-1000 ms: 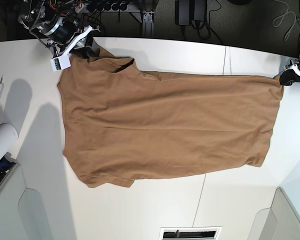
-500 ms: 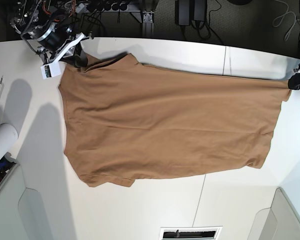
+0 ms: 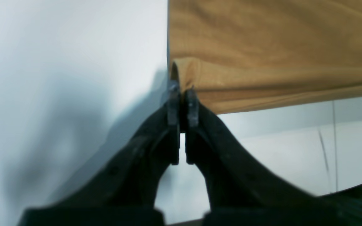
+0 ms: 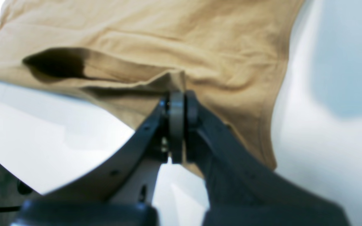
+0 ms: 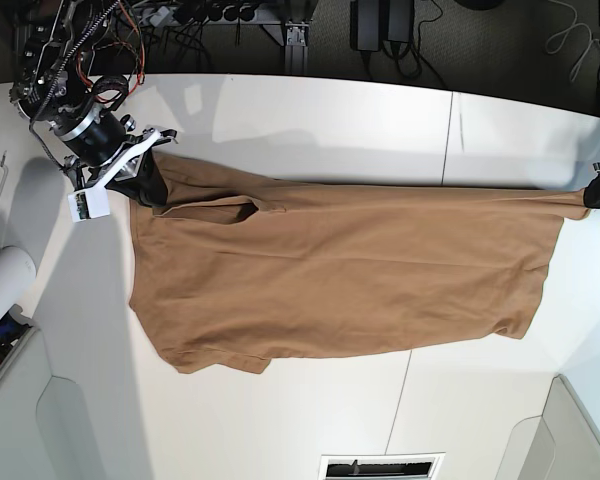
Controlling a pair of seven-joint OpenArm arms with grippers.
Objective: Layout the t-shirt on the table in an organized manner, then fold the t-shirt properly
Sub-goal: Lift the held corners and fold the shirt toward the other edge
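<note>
Between the two claws the t-shirt (image 5: pixel 340 270) is lying stretched across the table (image 5: pixel 310 110), and each claw is pinching one point of its far edge. The left gripper (image 3: pixel 182 94) is holding the corner of the hem, with its jaws pressed together on the cloth; the fabric is spreading away in front of this claw and to one side, and the bare white table is showing on the other side. The right gripper (image 4: pixel 178 103) is clamping a shoulder part near the neckline, also fully closed on the fabric, and a dark open fold of cloth is sitting just beside it.

Judging from these views, the laying-out step is nearly finished but not complete. The body of the shirt is looking mostly flat and pulled long between the claws. However, the edge near the right claw is still wrinkled and doubled over, and a sleeve on the near side seems to be tucked under. No fold is made yet, so the whole folding part is remaining.
</note>
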